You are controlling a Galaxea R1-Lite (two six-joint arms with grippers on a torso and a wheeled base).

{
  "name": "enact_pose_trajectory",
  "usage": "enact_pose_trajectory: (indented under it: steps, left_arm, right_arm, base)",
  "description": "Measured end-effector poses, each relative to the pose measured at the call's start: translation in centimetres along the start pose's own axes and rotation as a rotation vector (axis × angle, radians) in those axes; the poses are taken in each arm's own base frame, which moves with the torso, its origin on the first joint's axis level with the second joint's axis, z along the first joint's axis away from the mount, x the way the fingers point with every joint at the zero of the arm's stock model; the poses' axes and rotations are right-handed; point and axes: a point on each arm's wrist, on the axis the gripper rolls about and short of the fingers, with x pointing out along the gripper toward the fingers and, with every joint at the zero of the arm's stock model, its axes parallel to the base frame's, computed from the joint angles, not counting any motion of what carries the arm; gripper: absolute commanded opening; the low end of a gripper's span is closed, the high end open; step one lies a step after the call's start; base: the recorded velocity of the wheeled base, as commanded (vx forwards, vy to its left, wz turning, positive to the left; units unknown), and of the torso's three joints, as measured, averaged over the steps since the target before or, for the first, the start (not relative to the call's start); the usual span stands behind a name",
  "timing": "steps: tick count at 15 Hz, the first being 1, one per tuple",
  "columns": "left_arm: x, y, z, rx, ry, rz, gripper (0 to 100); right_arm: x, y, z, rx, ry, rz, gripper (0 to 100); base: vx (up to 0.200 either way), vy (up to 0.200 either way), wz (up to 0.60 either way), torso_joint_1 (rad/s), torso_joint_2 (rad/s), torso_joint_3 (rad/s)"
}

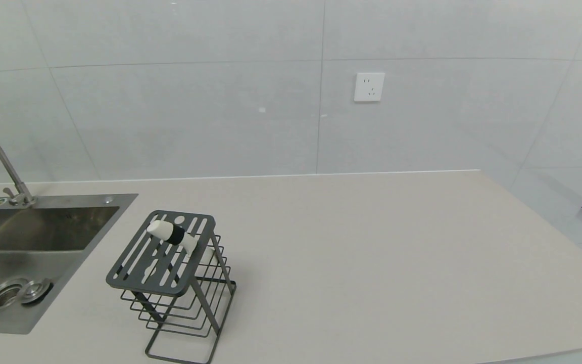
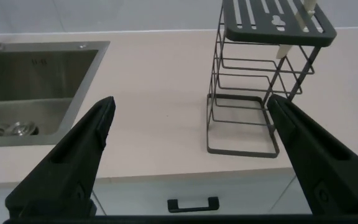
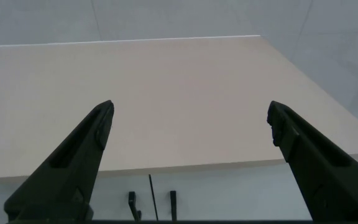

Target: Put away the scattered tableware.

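A dark wire knife rack (image 1: pixel 172 283) stands on the beige countertop (image 1: pixel 372 253), just right of the sink. A knife with a white and black handle (image 1: pixel 172 235) sits in a slot of the rack's slotted top. In the left wrist view my left gripper (image 2: pixel 191 109) is open, held off the counter's front edge with the rack (image 2: pixel 263 81) ahead of it; the knife's pale blade (image 2: pixel 283 51) shows below the top plate. My right gripper (image 3: pixel 191 115) is open too, in front of the counter's bare right part (image 3: pixel 166 93). Nothing is between either pair of fingers.
A steel sink (image 1: pixel 23 253) with a drain strainer (image 1: pixel 15 293) and a tap (image 1: pixel 3 169) takes the counter's left end. A tiled wall with a socket (image 1: pixel 369 87) runs behind. Drawer handles (image 2: pixel 193 203) show under the counter's front edge.
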Motion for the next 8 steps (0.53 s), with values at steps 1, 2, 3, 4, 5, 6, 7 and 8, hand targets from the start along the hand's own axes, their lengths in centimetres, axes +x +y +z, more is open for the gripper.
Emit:
enact_pose_trajectory:
  steps: [1,2,3,4,5,6,7,8]
  left_arm:
    - [0.00,0.00,0.00,0.000,0.000,0.000,100]
    - [0.00,0.00,0.00,0.000,0.000,0.000,100]
    - [0.00,0.00,0.00,0.000,0.000,0.000,100]
    - [0.00,0.00,0.00,0.000,0.000,0.000,100]
    - [0.00,0.00,0.00,0.000,0.000,0.000,100]
    - [0.00,0.00,0.00,0.000,0.000,0.000,100]
    - [0.00,0.00,0.00,0.000,0.000,0.000,100]
    - [0.00,0.00,0.00,0.000,0.000,0.000,100]
  right_arm:
    - [0.00,0.00,0.00,0.000,0.000,0.001,100]
    - [0.00,0.00,0.02,0.000,-0.001,0.000,100]
    - [0.00,0.00,0.02,0.000,-0.001,0.000,100]
    - [0.00,0.00,0.02,0.000,-0.001,0.001,100]
    - [0.00,0.00,0.02,0.000,-0.001,0.000,100]
    - [0.00,0.00,0.02,0.000,-0.001,0.000,100]
    - [0.00,0.00,0.02,0.000,-0.001,-0.001,100]
    - [0.00,0.00,0.02,0.000,-0.001,-0.001,100]
  base:
    - [0.000,0.000,0.00,0.000,0.00,0.000]
    - [0.000,0.000,0.00,0.000,0.00,0.000]
    - [0.000,0.000,0.00,0.000,0.00,0.000]
    - [0.000,0.000,0.00,0.000,0.00,0.000]
    - [0.000,0.000,0.00,0.000,0.00,0.000]
    - [0.000,0.000,0.00,0.000,0.00,0.000]
    - [0.000,0.000,0.00,0.000,0.00,0.000]
    - [0.000,0.000,0.00,0.000,0.00,0.000]
